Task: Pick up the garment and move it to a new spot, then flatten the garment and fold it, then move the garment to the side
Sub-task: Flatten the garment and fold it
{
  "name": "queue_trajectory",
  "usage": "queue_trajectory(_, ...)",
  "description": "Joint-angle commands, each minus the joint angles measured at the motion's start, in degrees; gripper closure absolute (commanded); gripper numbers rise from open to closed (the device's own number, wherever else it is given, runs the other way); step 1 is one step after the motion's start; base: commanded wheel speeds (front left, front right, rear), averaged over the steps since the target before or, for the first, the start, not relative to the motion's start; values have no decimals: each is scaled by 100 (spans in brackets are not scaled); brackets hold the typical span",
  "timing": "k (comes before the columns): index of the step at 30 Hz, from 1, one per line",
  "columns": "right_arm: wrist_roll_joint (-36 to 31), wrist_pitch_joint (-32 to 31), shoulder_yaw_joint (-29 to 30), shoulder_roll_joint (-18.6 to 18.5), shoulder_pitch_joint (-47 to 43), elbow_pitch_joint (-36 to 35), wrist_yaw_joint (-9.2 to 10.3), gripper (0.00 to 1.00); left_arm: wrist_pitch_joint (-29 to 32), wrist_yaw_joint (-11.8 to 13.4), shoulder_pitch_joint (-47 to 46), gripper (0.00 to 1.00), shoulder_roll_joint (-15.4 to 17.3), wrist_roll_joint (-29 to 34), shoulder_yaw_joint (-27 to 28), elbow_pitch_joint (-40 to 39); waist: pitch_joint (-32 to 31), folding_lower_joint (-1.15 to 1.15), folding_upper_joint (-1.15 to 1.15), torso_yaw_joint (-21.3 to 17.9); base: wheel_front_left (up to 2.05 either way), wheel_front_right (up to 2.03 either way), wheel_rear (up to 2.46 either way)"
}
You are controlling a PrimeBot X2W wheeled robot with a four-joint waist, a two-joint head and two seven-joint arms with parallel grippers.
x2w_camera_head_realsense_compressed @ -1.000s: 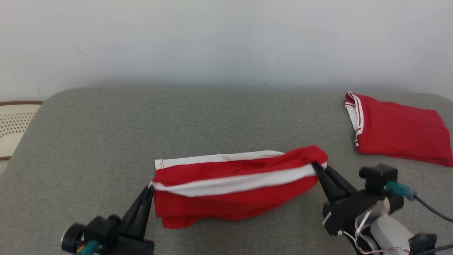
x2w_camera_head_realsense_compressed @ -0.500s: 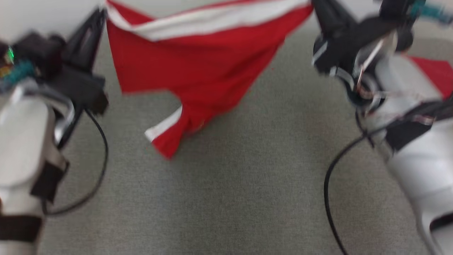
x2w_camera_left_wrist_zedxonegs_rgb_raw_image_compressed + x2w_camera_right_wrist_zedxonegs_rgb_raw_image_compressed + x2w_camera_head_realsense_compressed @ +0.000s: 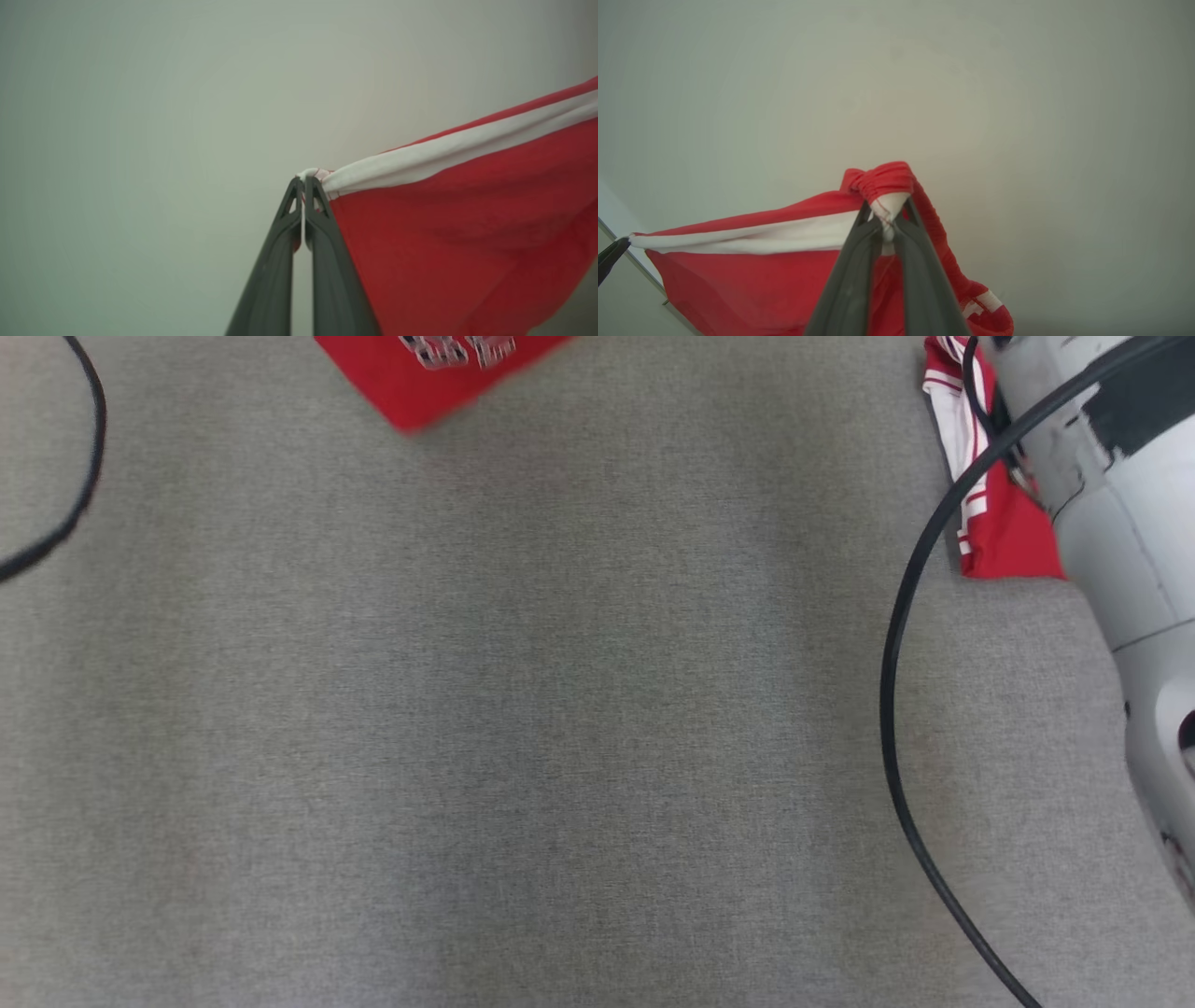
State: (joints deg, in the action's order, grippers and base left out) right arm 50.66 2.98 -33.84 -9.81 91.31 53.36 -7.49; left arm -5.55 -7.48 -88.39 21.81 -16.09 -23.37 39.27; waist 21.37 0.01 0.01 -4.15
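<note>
You had the garment (image 3: 458,233) hanging, seemingly limp and light; left gripper (image 3: 303,184) and right gripper (image 3: 886,213) each pinched 1 white-banded corner.

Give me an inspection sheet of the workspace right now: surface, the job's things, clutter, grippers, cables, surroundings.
Surface: grey fabric surface, flat.
Job's things: red garment with white band, hanging, stretched along its top edge.
Clutter: second red garment, folded, lying at right, partly behind the pale forearm.
Grippers: left gripper shut on the band's corner; right gripper shut on the bunched waistband.
Cables: black cable curving beside the forearm; second black cable at the head view's left edge.
Surroundings: pale wall behind the garment.
</note>
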Motion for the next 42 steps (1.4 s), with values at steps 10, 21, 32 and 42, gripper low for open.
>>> queue_trajectory(10,108,693,-335,-76,461,424,-1,100,-585,135,-615,100,-192,-47,-207,528,312,-1,-1,107,0,0,0)
queue_trajectory(21,418,1093,-1387,-487,-779,-502,-1,100,-955,451,903,100,-143,-280,17,-117,168,-1,-1,157,0,0,0)
queue_trajectory(32,604,1230,-1889,-1024,-2967,-1724,-1,100,-968,1188,4249,100,-65,-573,744,-2405,-524,-1,-1,37,0,0,0)
queue_trajectory(42,276,1230,-1794,-1430,-5228,-2757,-1,100,-970,1590,6910,100,-389,-811,904,-3591,-1018,-1,-1,129,0,0,0)
